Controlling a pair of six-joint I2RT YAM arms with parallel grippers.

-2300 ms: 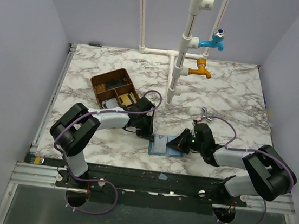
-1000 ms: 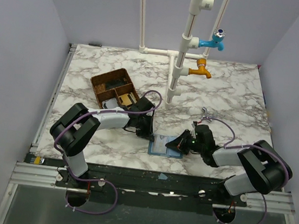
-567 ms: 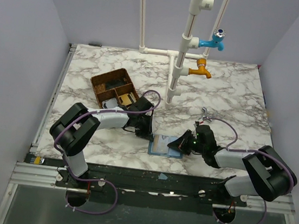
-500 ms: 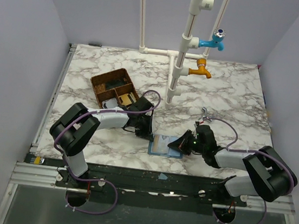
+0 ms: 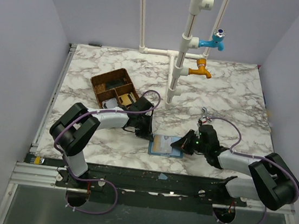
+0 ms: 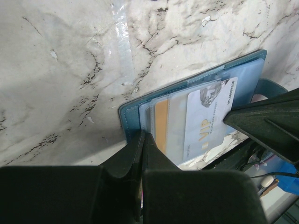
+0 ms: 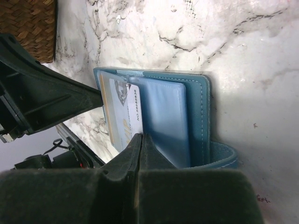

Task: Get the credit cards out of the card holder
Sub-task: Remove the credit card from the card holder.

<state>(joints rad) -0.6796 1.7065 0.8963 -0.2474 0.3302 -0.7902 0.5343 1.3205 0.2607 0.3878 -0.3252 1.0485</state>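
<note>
The blue card holder [image 5: 166,145] lies open near the table's front edge, between both grippers. In the left wrist view the card holder [image 6: 133,112] shows clear pockets holding the credit cards: a pale "VIP" card [image 6: 205,116] over one with an orange strip [image 6: 161,122]. My left gripper [image 6: 142,136] [image 5: 148,133] is shut, its tips on the holder's left edge. My right gripper [image 7: 141,136] [image 5: 181,145] is shut, its tips pinching the edge of the pale card [image 7: 119,109] beside the holder's blue pocket [image 7: 166,116]. Nothing shows between the left gripper's jaws.
A brown divided tray [image 5: 114,88] stands behind the left arm, and its woven corner [image 7: 30,25] shows in the right wrist view. White pipes with a blue tap [image 5: 215,42] and an orange tap [image 5: 201,70] rise at the back. The table's front rail runs just before the holder.
My right gripper has closed its last bit and shifted slightly right at the holder's right side. More of the pale card shows. The left arm has stayed still.
</note>
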